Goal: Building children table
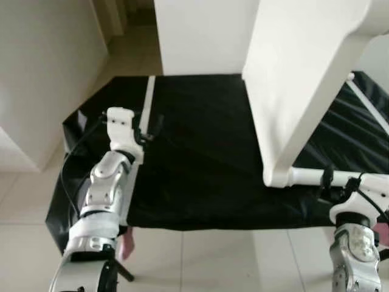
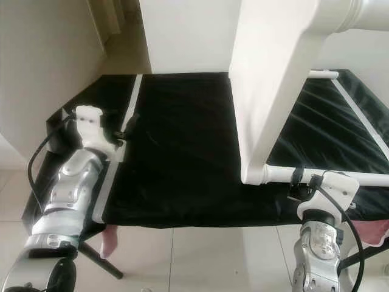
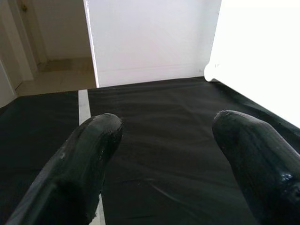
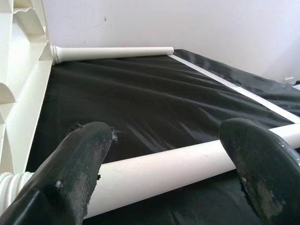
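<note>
Two end effectors spread | right end effector (image 4: 164, 154) over table leg (image 4: 159, 171) | left end effector (image 3: 164, 140) over black sheet (image 3: 164, 122)

Head stereo pair looks forward and down from above both silver arms onto the black plastic sheet (image 1: 200, 164) and the upended white plastic tabletop (image 2: 273, 85). Left wrist cam sits low, close over the sheet, facing the white wall (image 3: 150, 37). Right wrist cam looks across the white round table leg (image 4: 164, 171); all views share sheet and tabletop.
</note>
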`<state>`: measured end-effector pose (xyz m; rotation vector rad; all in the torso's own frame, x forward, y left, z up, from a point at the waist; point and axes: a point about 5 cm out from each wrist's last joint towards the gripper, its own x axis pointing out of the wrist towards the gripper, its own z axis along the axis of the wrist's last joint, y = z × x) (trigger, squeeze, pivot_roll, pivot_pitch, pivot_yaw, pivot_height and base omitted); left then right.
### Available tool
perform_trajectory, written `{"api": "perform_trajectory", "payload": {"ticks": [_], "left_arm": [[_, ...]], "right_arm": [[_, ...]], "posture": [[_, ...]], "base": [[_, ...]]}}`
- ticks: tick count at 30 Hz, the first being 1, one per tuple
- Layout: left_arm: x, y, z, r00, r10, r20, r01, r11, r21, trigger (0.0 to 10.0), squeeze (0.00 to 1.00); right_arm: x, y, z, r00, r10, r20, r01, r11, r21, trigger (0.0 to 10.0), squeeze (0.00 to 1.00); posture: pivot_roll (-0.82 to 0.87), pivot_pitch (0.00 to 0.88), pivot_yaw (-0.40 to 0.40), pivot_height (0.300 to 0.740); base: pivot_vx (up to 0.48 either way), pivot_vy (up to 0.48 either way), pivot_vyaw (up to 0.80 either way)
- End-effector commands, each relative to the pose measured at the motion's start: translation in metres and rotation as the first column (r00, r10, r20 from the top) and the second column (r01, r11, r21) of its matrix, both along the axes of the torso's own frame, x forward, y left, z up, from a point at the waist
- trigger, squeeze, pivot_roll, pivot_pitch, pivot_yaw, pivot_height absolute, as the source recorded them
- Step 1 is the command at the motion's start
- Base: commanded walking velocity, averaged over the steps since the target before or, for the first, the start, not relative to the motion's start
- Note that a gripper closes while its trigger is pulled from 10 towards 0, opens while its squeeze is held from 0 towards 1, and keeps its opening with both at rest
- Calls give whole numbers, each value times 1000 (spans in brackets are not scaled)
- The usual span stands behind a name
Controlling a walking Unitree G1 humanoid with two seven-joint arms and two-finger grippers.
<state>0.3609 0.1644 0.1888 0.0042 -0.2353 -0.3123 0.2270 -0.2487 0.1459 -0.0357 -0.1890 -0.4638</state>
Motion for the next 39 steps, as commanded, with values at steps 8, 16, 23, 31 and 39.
{"api": "perform_trajectory", "payload": {"ticks": [8,16,23,31,39], "left_arm": [[1,0,4,1000,-5,9,5,1000,15,10000,0],[1,0,4,1000,-5,9,5,1000,15,10000,0],[-1,0,1,1000,-2,8,2,1000,9,10000,0],[-44,-35,-12,999,-31,-27,28,994,-103,10000,0],[-44,-35,-12,999,-30,-29,27,994,-104,10000,0]], "right_arm": [[1,-2,1,1000,-7,8,7,1000,5,10000,0],[1,-2,1,1000,-7,8,7,1000,5,10000,0],[0,0,-1,1000,-2,0,2,1000,2,10000,0],[17,57,11,963,268,-3,-267,961,-77,10000,0],[15,59,11,963,270,2,-270,961,-67,10000,0]], "posture": [[-36,0,52,740],[-36,0,52,740],[-38,0,0,740],[8,0,0,740],[6,0,0,740]], "base": [[0,0,0],[0,0,0],[0,0,0],[0,0,0],[0,0,0]]}}
